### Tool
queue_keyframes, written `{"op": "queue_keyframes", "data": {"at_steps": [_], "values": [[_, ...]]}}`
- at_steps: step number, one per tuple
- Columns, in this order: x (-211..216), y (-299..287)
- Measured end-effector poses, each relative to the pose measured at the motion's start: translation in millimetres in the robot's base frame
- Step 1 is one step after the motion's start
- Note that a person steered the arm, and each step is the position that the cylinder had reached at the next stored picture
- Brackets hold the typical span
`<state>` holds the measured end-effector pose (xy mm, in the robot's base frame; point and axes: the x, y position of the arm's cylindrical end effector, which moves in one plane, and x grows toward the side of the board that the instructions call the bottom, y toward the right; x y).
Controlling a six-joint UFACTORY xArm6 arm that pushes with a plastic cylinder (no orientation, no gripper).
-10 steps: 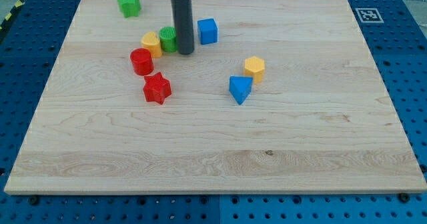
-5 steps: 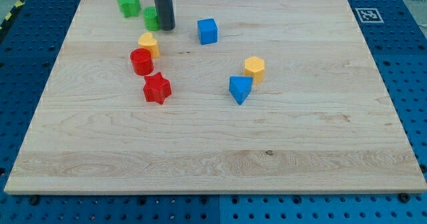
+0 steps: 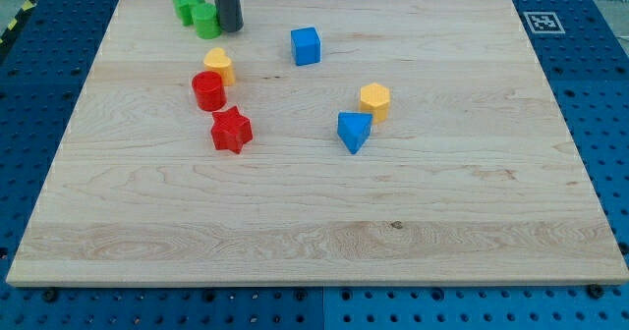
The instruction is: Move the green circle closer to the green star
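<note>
Board (image 3: 472,212) landmark: near its top-left corner the green circle (image 3: 205,21) touches the green star (image 3: 187,3) on the star's lower right. My tip (image 3: 229,28), a bare rod with no pincer, presses the circle's right side.

Wooden counter (image 3: 442,212) on blue pegboard base (image 3: 609,104), fiducial tag (image 3: 542,22) at view's top-right corner. Blue cube (image 3: 307,45) upper middle. Yellow block (image 3: 219,65) w/ red cylinder (image 3: 208,90) touching just below it; red star (image 3: 232,130) near, below that. Orange hexagon block (image 3: 374,100) right of centre, blue triangle-ish block (image 3: 354,131) just beside it, lower left.
</note>
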<state>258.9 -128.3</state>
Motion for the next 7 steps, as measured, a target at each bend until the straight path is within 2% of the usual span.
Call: {"op": "queue_keyframes", "data": {"at_steps": [1,3,6,7], "values": [[3.9,-11.3],[39.7,-15.6],[9.7,-33.1],[18.8,-26.0]]}}
